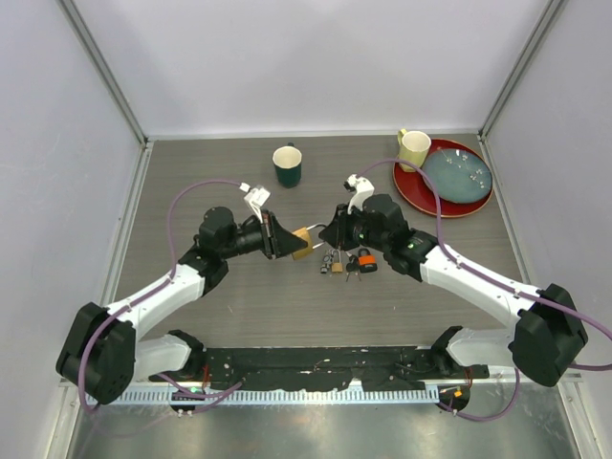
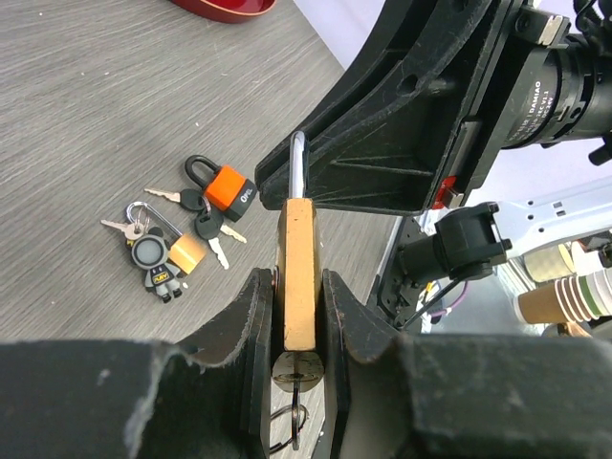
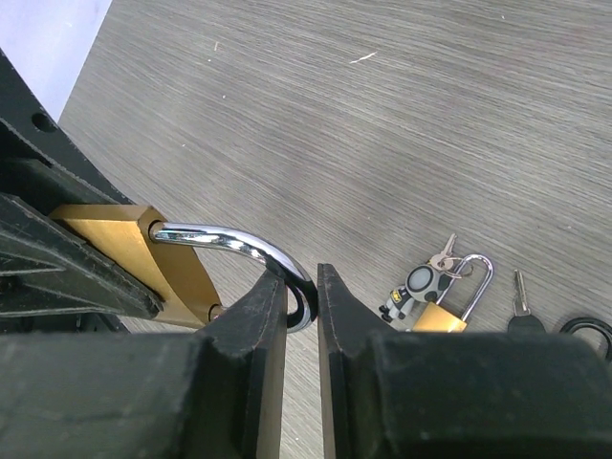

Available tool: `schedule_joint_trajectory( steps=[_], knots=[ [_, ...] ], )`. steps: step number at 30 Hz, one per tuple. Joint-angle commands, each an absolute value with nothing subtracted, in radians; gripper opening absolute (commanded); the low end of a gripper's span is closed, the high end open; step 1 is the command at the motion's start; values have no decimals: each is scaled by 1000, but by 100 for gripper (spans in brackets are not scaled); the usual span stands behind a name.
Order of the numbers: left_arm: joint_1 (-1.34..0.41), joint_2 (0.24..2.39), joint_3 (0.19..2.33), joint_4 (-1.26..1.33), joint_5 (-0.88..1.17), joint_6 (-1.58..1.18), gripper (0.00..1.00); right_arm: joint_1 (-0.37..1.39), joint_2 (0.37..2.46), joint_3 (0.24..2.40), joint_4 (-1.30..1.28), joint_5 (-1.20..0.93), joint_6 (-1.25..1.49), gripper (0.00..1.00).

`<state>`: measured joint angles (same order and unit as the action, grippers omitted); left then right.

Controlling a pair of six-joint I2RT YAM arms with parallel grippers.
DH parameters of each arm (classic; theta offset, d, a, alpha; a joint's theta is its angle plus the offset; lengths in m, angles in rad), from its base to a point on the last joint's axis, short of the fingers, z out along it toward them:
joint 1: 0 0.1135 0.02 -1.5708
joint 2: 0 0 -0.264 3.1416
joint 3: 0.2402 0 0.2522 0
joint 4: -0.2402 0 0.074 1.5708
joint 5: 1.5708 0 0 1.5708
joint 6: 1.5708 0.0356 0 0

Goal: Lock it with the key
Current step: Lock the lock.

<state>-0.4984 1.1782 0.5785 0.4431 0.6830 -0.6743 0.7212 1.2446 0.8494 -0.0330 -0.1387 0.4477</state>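
Observation:
A brass padlock (image 1: 303, 239) hangs above the table between my two arms. My left gripper (image 2: 298, 316) is shut on its brass body (image 2: 298, 277), gripping the flat sides. A key (image 2: 296, 373) with a wire ring sits in the keyhole at the lock's underside, between the left fingers. My right gripper (image 3: 301, 287) is shut on the bend of the chrome shackle (image 3: 229, 244). The shackle's short leg is hidden behind the right fingers, so I cannot tell whether it is seated in the body (image 3: 182, 273).
On the table below lie an orange padlock with keys (image 2: 229, 188) and a small brass padlock with a robot-figure keychain (image 2: 186, 251). A dark green mug (image 1: 288, 164) stands at the back, and a yellow mug (image 1: 414, 148) on a red plate (image 1: 421, 186) holding a teal plate (image 1: 457, 175).

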Motion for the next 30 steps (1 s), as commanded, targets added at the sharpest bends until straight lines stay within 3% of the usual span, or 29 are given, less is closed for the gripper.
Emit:
schedule_joint_trajectory(
  steps=[1,16,30],
  knots=[
    [-578,1183,623,548,609,-629,0,841,1216,954,189,-347,531,1],
    [-603,1209,609,630,545,-643,0,905,1230,965,238,-408,545,1],
    [-604,1163,512,882,436,-712,0,968,1186,928,415,-456,548,2]
  ],
)
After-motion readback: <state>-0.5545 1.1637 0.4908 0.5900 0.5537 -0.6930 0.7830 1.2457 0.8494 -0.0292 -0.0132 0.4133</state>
